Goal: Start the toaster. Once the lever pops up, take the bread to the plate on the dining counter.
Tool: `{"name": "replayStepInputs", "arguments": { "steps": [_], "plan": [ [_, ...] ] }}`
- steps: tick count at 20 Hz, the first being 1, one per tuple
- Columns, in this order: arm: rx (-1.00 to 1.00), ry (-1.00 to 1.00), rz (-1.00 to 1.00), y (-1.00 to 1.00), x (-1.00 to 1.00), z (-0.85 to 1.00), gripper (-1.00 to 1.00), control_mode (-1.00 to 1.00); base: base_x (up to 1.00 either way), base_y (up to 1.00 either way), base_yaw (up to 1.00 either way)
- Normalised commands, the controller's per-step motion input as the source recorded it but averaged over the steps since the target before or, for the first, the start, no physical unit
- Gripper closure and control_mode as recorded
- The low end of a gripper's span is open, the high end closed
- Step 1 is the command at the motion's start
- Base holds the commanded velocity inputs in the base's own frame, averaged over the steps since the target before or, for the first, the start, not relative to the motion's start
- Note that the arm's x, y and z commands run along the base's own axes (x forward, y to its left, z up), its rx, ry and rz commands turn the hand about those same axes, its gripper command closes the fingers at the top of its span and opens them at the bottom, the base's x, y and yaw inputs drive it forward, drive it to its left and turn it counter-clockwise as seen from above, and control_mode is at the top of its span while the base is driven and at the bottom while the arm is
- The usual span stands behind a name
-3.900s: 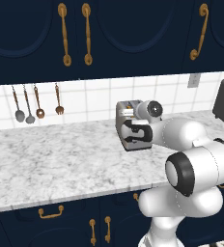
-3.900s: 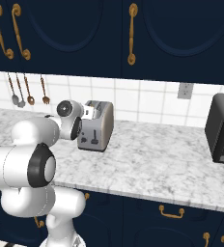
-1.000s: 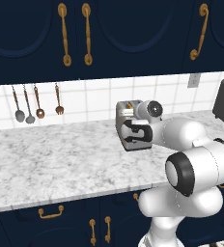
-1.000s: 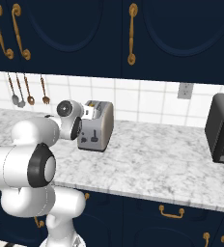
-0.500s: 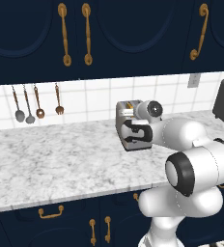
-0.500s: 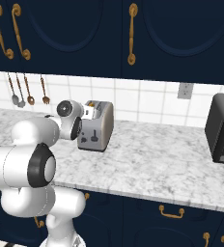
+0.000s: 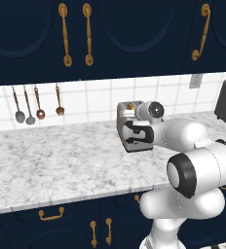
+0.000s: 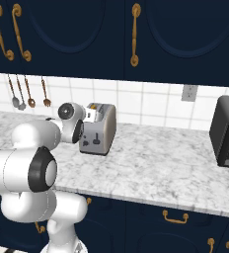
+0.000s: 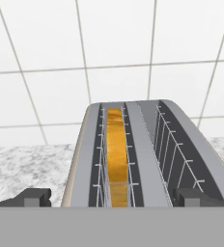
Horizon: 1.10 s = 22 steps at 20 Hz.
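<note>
While the arm reaches level, its spread pincer [image 9: 112, 198] is at the toaster's near end.

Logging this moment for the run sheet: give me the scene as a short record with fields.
toaster: silver, two slots, on the marbled worktop, near the tiled wall
bread: standing in one slot, the other slot bare
gripper: at the toaster's narrow end, tips apart
other appliance: dark box further along the worktop
wall: four utensils hanging

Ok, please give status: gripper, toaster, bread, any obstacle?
Gripper open, at toaster end. Bread sits in left slot. Right slot empty. Nothing in the way.
</note>
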Motion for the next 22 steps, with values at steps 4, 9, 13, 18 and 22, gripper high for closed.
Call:
{"name": "replayStepInputs", "arguments": {
  "steps": [4,9,13,18,22],
  "plan": [
    [0.0,0.0,0.0,0.0,0.0,0.0,-1.0,-1.0,0.0,0.0,0.0],
    [0.0,0.0,0.0,0.0,0.0,0.0,-1.0,-1.0,0.0,0.0,0.0],
    [0.0,0.0,0.0,0.0,0.0,0.0,-1.0,-1.0,0.0,0.0,0.0],
    [0.0,0.0,0.0,0.0,0.0,0.0,-1.0,-1.0,0.0,0.0,0.0],
    [0.0,0.0,0.0,0.0,0.0,0.0,-1.0,-1.0,0.0,0.0,0.0]
  ]
}}
